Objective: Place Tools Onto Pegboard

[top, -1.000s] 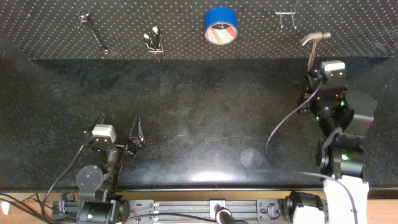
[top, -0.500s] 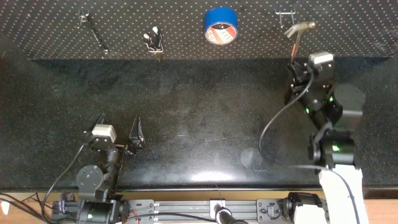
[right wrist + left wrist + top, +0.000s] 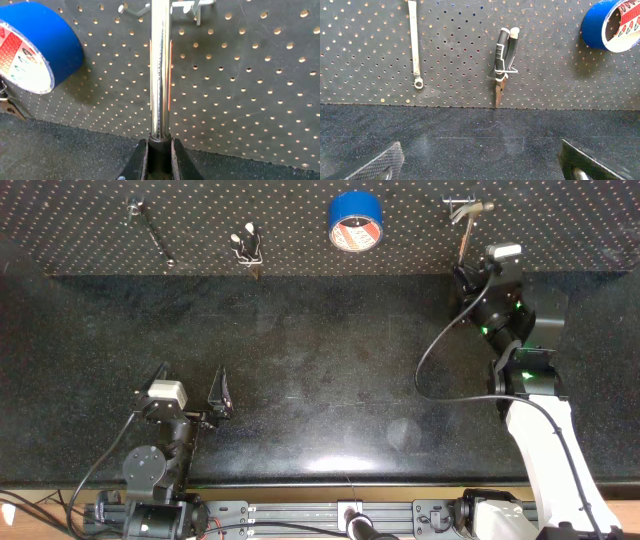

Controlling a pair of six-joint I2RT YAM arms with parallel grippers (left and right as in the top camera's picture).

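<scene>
Even, bright overhead light, pale sheen on the dark counter [image 3: 400,432] at lower centre of the top view, glare streak down the chrome hammer shaft [image 3: 160,75], soft shadow on the pegboard [image 3: 250,100] beside the blue tape [image 3: 60,40]

Workshop: tool-hung pegboard [image 3: 300,210], black worktop [image 3: 320,370].

A black pegboard [image 3: 460,60] stands upright along the back edge of the dark worktop [image 3: 480,132]. A silver wrench [image 3: 413,40] hangs straight down on it. Black-handled pliers [image 3: 504,60] hang nose down, their tip close to the pegboard's lower edge, between the wrench and a roll of blue tape [image 3: 606,25]. The left end effector [image 3: 482,165] hovers above the worktop, its fingers [image 3: 382,161] spread wide and holding nothing.
</scene>
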